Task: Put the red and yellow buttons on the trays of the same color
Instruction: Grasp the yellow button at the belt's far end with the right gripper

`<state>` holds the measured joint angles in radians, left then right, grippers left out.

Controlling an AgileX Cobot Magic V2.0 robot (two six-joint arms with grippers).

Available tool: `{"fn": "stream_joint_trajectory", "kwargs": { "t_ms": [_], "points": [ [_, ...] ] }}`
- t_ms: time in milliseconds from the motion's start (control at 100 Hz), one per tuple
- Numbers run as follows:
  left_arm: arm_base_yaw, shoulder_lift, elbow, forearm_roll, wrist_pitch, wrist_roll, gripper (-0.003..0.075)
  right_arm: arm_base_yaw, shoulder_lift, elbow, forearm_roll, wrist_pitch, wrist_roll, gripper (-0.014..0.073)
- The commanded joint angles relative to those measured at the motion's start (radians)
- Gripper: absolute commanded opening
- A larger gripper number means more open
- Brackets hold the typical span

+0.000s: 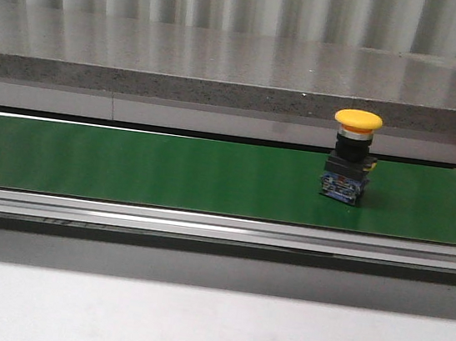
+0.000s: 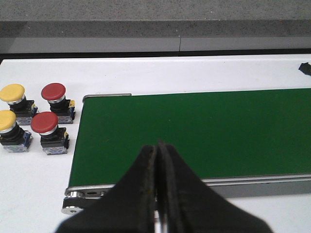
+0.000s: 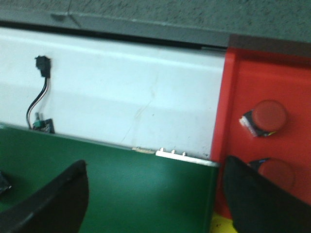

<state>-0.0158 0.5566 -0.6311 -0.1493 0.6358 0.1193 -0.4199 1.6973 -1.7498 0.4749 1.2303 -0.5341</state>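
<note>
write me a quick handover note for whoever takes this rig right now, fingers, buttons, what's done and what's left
Left gripper: fingers shut, empty, over the near edge of the green belt.
Right gripper: fingers open, empty, over the belt end by the red tray.
One yellow button stands upright on the belt, right of centre in the front view, untouched.
Beside the belt's other end, on the white table: two more yellow buttons and two red buttons, waiting.
Done: two red buttons lie in the red tray.
Left: the belt's yellow button, then the four waiting. Only a yellow sliver shows by the red tray, possibly the yellow tray.
</note>
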Motion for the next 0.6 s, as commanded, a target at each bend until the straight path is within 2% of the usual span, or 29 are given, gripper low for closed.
{"fn": "stream_joint_trajectory", "kwargs": {
  "t_ms": [0,300,590],
  "points": [
    [-0.008,0.004,-0.027,-0.016,-0.074,0.002,-0.002,0.027,-0.126,0.093,0.044,-0.053,-0.055,0.0574],
    [-0.008,0.004,-0.027,-0.016,-0.074,0.002,-0.002,0.196,-0.311,0.459,0.034,-0.11,-0.129,0.0574],
    [-0.008,0.004,-0.027,-0.016,-0.074,0.002,-0.002,0.383,-0.308,0.617,-0.032,-0.215,-0.129,0.0574]
  ]
}}
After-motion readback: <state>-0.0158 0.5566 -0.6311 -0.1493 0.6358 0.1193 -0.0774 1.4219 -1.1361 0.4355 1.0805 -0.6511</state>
